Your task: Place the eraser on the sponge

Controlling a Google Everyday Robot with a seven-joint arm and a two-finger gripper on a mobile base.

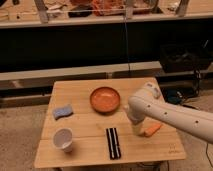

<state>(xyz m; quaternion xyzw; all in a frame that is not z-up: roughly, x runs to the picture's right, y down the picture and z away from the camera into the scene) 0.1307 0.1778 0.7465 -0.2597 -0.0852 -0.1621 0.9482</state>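
Note:
The eraser (113, 142), a flat black block with a pale stripe down its length, lies near the front edge of the wooden table (80, 92). The blue-grey sponge (62, 111) rests at the table's left side, well apart from the eraser. My white arm reaches in from the right. The gripper (135, 129) hangs below the arm's bend, just right of the eraser's far end and a little above the tabletop.
An orange bowl (105, 99) sits at the table's middle back. A white cup (63, 138) stands at the front left, beside the eraser. An orange carrot-like piece (152, 129) lies right of the gripper. Shelving runs behind the table.

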